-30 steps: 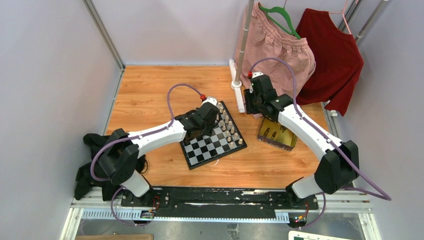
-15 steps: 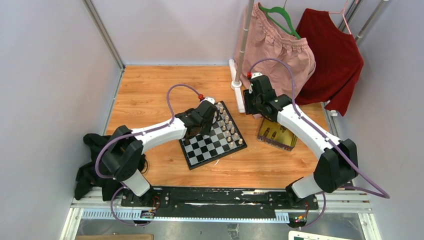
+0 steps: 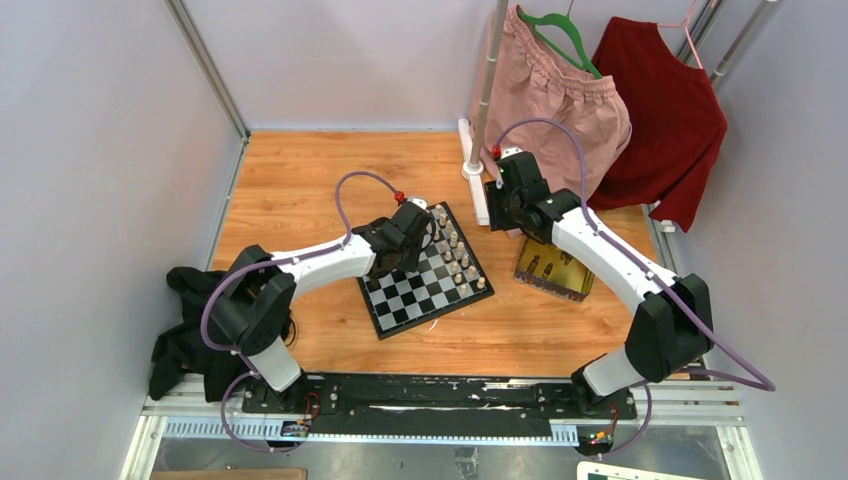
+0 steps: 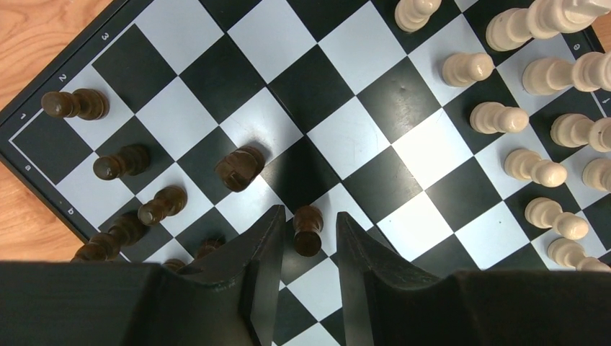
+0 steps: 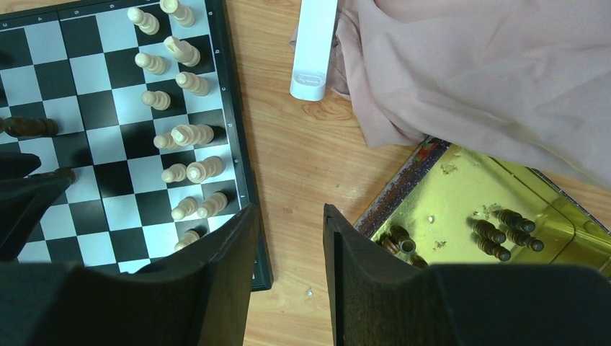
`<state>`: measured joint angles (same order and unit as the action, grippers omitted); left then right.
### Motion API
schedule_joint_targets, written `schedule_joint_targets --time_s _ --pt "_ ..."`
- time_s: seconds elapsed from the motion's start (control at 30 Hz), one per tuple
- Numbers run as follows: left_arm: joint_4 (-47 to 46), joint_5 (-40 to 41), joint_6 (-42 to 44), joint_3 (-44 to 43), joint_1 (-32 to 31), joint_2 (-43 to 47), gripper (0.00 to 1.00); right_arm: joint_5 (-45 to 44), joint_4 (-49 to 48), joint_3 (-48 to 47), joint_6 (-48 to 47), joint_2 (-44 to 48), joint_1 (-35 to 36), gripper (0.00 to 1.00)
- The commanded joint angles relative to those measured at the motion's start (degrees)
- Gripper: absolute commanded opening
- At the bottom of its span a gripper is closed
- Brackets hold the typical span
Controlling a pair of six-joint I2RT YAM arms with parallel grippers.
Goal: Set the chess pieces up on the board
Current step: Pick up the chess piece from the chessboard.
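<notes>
Dark brown chess piece (image 4: 308, 231) upright on the board (image 4: 346, 137), between the fingers of the left gripper (image 4: 310, 216), spread narrowly, thin gap on each side. More dark pieces (image 4: 122, 162) along the board's left side. Over bare wooden table (image 5: 302, 144) between board and gold tray (image 5: 461, 187), right gripper (image 5: 288, 209) spread, holding nothing.

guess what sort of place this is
Probably a robot lab test booth: two arms bolted at a wooden table's edge, plain grey walls close around, and props like a chessboard and hung clothes.
</notes>
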<state>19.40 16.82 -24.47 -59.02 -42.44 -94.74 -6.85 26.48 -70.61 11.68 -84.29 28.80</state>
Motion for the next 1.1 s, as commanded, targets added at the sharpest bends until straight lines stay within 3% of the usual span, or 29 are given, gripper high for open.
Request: schedule_joint_targets --time_s 0.0,0.4,0.73,1.07 --pt "-1.06 -0.97 -0.4 0.64 0.6 -0.68 0.37 0.39 -1.07 0.75 0.55 -0.42 -0.77 0.42" --pt "-0.67 -1.44 -0.62 1.37 0.77 -0.95 0.27 0.78 -1.17 1.01 0.8 -0.52 -0.76 0.42" --pt "1.37 0.99 -0.86 2.37 0.7 6.95 0.0 1.1 -1.17 1.17 0.84 0.12 -0.76 0.42" --pt "6.75 7.53 0.13 -0.97 0.74 16.85 0.0 1.64 -1.17 0.92 0.8 0.27 -0.8 0.42"
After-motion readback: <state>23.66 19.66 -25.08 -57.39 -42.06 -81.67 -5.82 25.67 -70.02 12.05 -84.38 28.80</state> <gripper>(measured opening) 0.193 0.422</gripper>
